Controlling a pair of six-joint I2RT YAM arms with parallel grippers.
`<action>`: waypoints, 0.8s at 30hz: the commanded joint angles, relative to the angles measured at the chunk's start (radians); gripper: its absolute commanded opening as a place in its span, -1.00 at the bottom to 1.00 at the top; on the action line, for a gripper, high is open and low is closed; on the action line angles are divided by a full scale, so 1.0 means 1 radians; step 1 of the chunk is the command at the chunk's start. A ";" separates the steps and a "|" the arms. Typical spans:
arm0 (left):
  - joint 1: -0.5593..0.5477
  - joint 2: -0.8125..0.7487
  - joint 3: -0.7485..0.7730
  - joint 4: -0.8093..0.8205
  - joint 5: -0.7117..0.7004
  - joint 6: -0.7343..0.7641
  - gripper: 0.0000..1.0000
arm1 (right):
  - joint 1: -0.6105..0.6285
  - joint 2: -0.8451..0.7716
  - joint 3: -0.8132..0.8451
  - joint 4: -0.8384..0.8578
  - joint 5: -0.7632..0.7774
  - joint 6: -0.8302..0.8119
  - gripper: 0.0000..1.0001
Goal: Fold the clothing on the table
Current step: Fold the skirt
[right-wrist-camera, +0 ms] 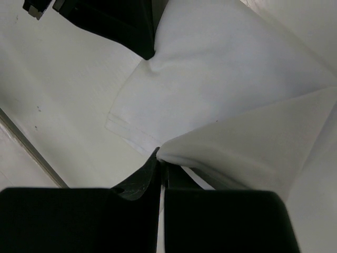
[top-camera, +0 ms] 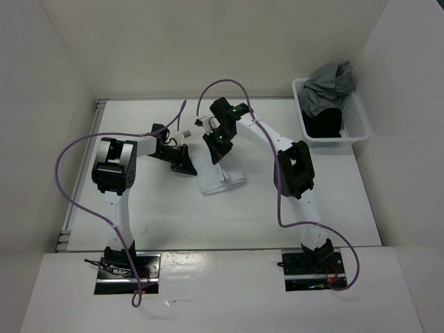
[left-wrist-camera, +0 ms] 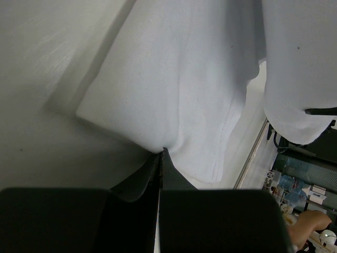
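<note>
The white clothing (top-camera: 220, 179) lies partly bunched near the middle of the table (top-camera: 173, 218), its upper part lifted between the two arms. My left gripper (top-camera: 188, 166) is shut on its left edge. In the left wrist view the closed tips (left-wrist-camera: 162, 152) pinch the clothing (left-wrist-camera: 179, 79) beside a stitched hem. My right gripper (top-camera: 216, 150) is shut on a folded edge of the clothing (right-wrist-camera: 231, 79), which drapes rightward from the tips (right-wrist-camera: 159, 156). The left gripper (right-wrist-camera: 148, 51) also shows at the top of the right wrist view, pinching the cloth.
A white mesh basket (top-camera: 358, 132) stands at the table's back right, holding a grey garment (top-camera: 327, 84) and a black garment (top-camera: 325, 125). A metal rail (top-camera: 75, 201) runs along the left edge. White walls enclose the back and sides.
</note>
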 commanded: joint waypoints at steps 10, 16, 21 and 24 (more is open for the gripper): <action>-0.007 0.014 0.003 0.025 -0.054 0.021 -1.00 | 0.051 0.049 0.086 -0.023 -0.043 -0.009 -1.00; -0.007 0.014 0.003 0.025 -0.054 0.021 -1.00 | 0.051 0.058 0.106 -0.023 -0.043 0.000 -1.00; -0.007 0.014 0.003 0.025 -0.054 0.021 -1.00 | 0.051 0.067 0.115 -0.023 -0.052 0.009 -1.00; -0.007 0.014 0.003 0.025 -0.054 0.021 -1.00 | 0.051 0.078 0.126 -0.023 -0.052 0.009 -1.00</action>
